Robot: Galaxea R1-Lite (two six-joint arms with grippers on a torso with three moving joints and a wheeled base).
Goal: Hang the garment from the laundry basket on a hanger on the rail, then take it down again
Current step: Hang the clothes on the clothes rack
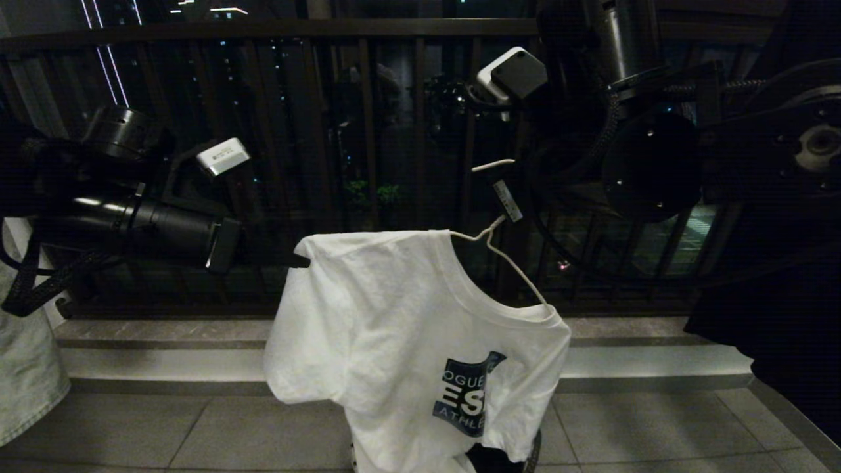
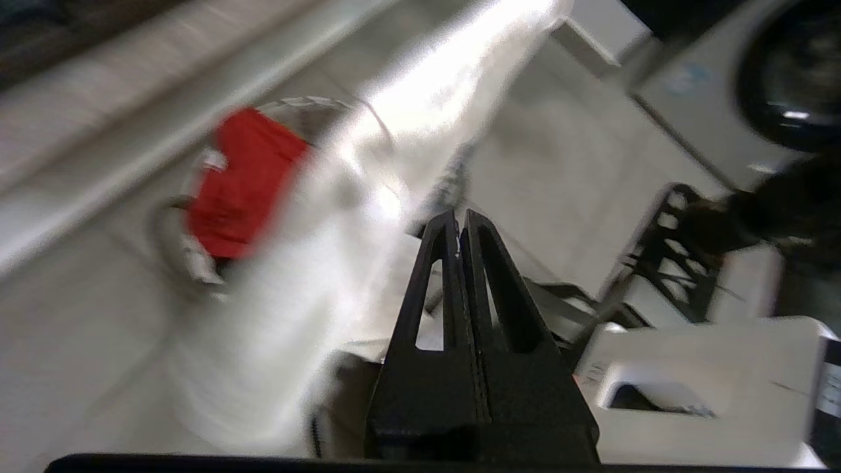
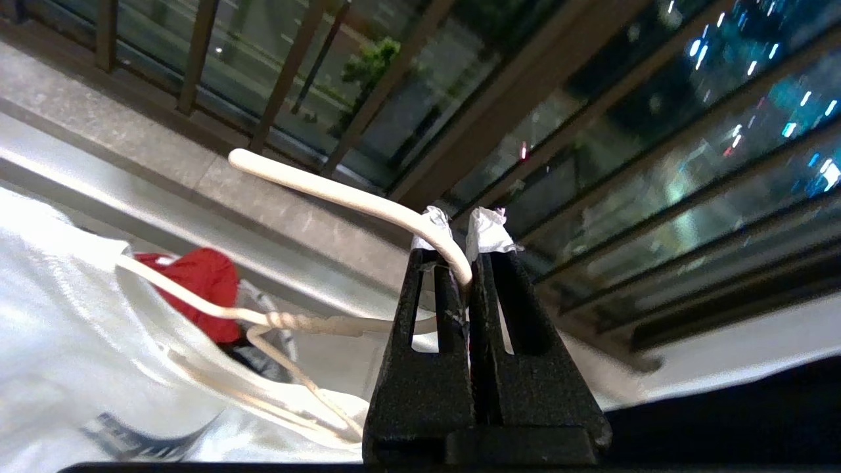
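Head view has the garment (image 1: pixel 401 341) hanging limp and light off the hanger (image 1: pixel 509 259), left wrist view shows the left gripper (image 2: pixel 460 220) jaws pinched on nothing, right wrist view shows the right gripper (image 3: pixel 456 253) clamping the stiff, slippery-looking hook, probably the best hold.

balcony railing (image 1: pixel 368 131) close behind hung t-shirt (image 1: pixel 394 328), open floor (image 1: pixel 197 427) left
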